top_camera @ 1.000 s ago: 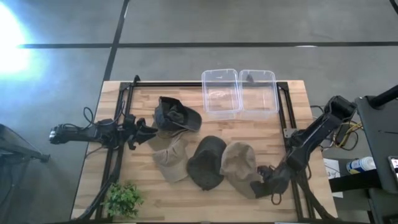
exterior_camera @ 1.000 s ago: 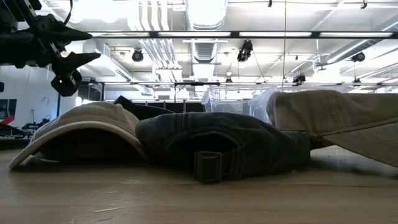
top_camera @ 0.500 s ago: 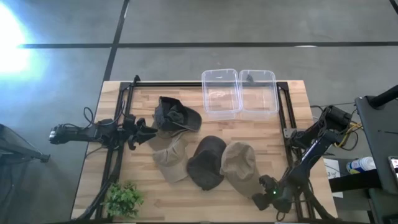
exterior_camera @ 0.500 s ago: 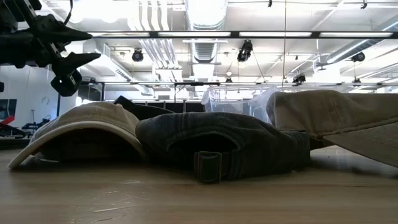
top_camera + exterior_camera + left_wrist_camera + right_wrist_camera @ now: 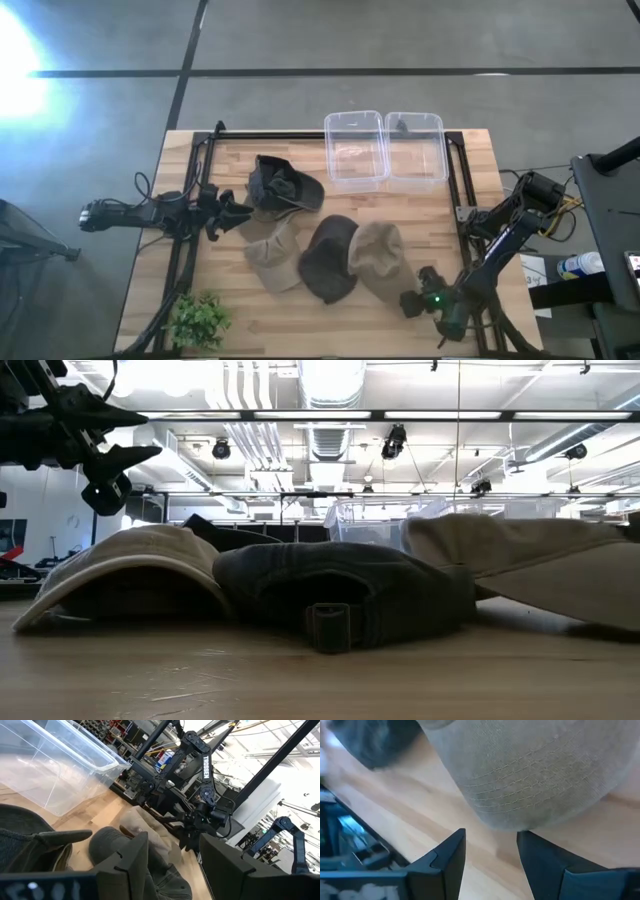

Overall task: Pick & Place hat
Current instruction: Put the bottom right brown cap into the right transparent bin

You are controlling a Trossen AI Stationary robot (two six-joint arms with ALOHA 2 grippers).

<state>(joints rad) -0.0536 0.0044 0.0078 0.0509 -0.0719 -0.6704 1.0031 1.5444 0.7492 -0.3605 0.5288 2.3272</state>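
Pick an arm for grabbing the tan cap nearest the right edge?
Right. The right gripper sits open at the brim of the tan cap, fingers facing it. The left gripper waits across the table by the dark hat.

Five hats lay on the wooden table: a black hat (image 5: 283, 186) at the back, partly over a tan-brown hat, then a row of three (all touching): tan hat (image 5: 273, 257), dark grey hat (image 5: 328, 260), beige hat (image 5: 377, 258).

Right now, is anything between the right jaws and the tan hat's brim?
No. The right wrist view shows only bare wood between the open right gripper and the tan hat.
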